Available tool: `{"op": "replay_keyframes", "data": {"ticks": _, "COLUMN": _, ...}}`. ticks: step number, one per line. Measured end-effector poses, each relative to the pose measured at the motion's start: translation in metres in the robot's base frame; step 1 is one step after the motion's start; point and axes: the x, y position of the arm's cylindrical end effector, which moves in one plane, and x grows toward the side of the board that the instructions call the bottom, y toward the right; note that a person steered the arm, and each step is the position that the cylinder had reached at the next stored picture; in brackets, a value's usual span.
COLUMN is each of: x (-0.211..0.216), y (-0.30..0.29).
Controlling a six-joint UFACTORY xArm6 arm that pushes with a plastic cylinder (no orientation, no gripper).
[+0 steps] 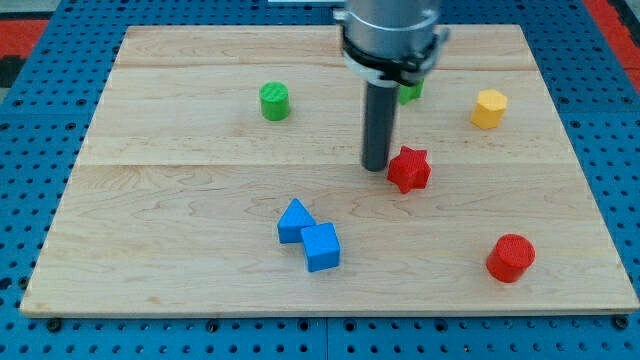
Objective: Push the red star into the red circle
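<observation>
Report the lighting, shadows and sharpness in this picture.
Camera view: even, soft light, no glare on the wooden board; faint shadows beneath the red star and red cylinder; blocks look sharp; my tip sits just left of the star; the rod's metal collar shows mild reflections.

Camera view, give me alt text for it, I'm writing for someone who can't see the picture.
My tip rests on a wooden board just left of the red star, with the red circle lower right. A green cylinder sits upper left, a yellow block upper right, a green block half hidden behind the arm, and two touching blue blocks bottom centre.
</observation>
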Motion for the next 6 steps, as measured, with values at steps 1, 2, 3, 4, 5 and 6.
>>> {"op": "replay_keyframes", "data": {"ticks": 1, "x": -0.01, "y": 0.032}}
{"op": "replay_keyframes", "data": {"ticks": 2, "x": -0.014, "y": 0.047}}
{"op": "replay_keyframes", "data": {"ticks": 3, "x": 0.014, "y": 0.066}}
{"op": "replay_keyframes", "data": {"ticks": 4, "x": 0.039, "y": 0.07}}
{"op": "replay_keyframes", "data": {"ticks": 5, "x": 0.049, "y": 0.076}}
{"op": "replay_keyframes", "data": {"ticks": 6, "x": 0.063, "y": 0.079}}
